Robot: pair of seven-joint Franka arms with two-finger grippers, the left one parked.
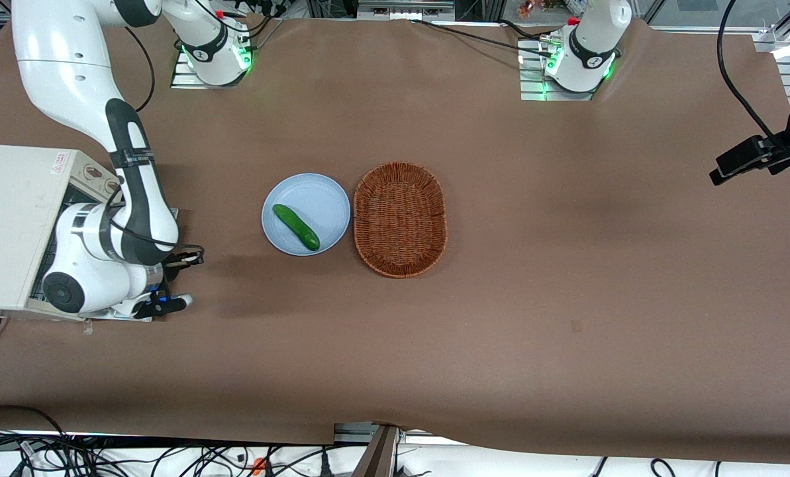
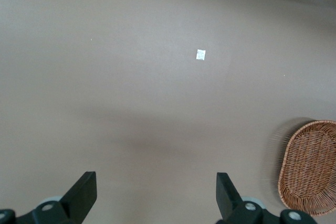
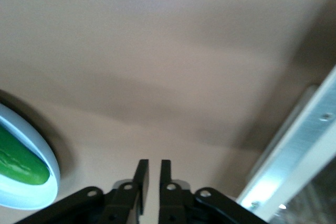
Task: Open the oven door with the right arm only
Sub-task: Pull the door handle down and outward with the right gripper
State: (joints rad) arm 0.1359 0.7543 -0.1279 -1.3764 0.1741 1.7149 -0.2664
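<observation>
The off-white toaster oven stands at the working arm's end of the table, with its two knobs on the face toward the plate. The right arm is folded low in front of it and hides most of the oven door. Only the door's silver frame shows, right beside the gripper, with dark glass at its edge. Part of a wire rack inside the oven is visible past the arm. The gripper hovers low over the brown table beside the door, slightly open with nothing held.
A light blue plate holding a green cucumber sits near the table's middle, close to the gripper. Beside it, toward the parked arm's end, lies a brown wicker basket. Cables run along the table edge nearest the front camera.
</observation>
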